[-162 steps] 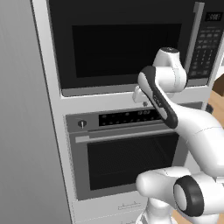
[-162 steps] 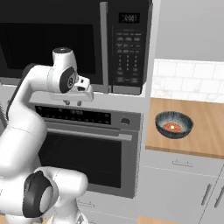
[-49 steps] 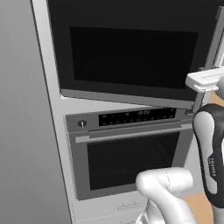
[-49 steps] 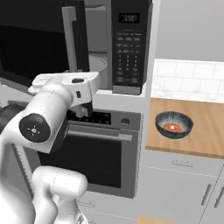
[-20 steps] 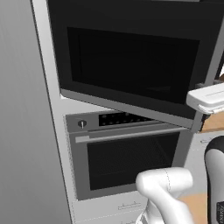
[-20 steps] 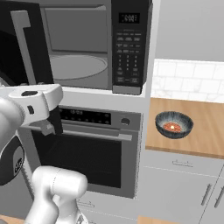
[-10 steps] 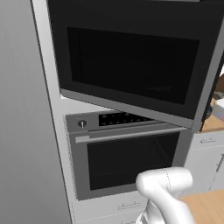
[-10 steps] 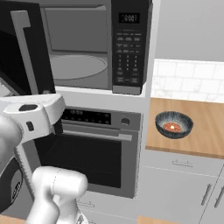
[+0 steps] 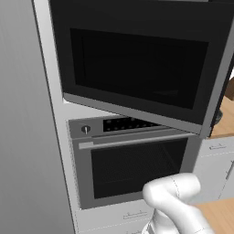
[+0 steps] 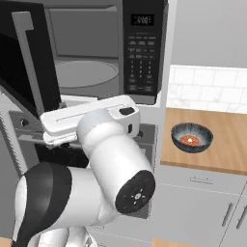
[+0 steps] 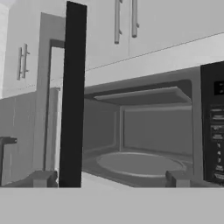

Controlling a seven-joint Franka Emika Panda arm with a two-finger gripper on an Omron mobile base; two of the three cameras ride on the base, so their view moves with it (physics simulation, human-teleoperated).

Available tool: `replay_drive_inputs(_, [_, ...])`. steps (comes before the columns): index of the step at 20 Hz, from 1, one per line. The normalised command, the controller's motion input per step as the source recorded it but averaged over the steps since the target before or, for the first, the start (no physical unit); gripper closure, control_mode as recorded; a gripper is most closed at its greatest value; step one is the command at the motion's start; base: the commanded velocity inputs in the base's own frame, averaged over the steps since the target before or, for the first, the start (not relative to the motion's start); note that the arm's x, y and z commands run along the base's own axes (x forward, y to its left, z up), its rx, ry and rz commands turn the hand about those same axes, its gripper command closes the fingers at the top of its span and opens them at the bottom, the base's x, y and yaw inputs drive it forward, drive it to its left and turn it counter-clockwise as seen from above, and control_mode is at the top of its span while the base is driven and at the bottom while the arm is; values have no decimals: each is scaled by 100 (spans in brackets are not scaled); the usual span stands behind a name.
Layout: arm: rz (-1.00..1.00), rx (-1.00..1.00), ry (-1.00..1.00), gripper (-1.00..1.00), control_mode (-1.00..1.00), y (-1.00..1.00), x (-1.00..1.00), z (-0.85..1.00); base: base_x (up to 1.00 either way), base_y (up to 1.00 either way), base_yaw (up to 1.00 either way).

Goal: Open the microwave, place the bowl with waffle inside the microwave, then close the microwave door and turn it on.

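Nearest the hand camera, the gripper (image 11: pixel 109 179) has its two fingertips spread wide with nothing between them, one low at the left and one low at the right of that view, which fits a hand that has let go of the handle and needs free jaws for the bowl. Just beyond them stands the microwave door (image 11: pixel 73 96), swung out on its left hinge so its black edge faces the hand; from the right base view its grey bar handle (image 10: pixel 27 58) shows on the outer side. Behind it the microwave (image 10: pixel 143 48) is open, its grey cavity bare and the glass turntable (image 11: pixel 139 163) clear to receive a load. The bowl (image 10: pixel 192 136) sits well apart to the right on the wooden counter (image 10: pixel 226 144), about midway between its front and back edges, upright, with the waffle (image 10: pixel 189 140) lying inside. Opening looks done; fetching the bowl is likely next.
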Motion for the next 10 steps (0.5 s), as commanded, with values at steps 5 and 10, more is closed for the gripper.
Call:
replay_drive_inputs(5, [29, 0, -4, -100, -100, -5, 100, -27, 0, 0, 0])
replay_drive_inputs(10, [11, -9, -7, -100, -100, 32, 37, -23, 0, 0, 0])
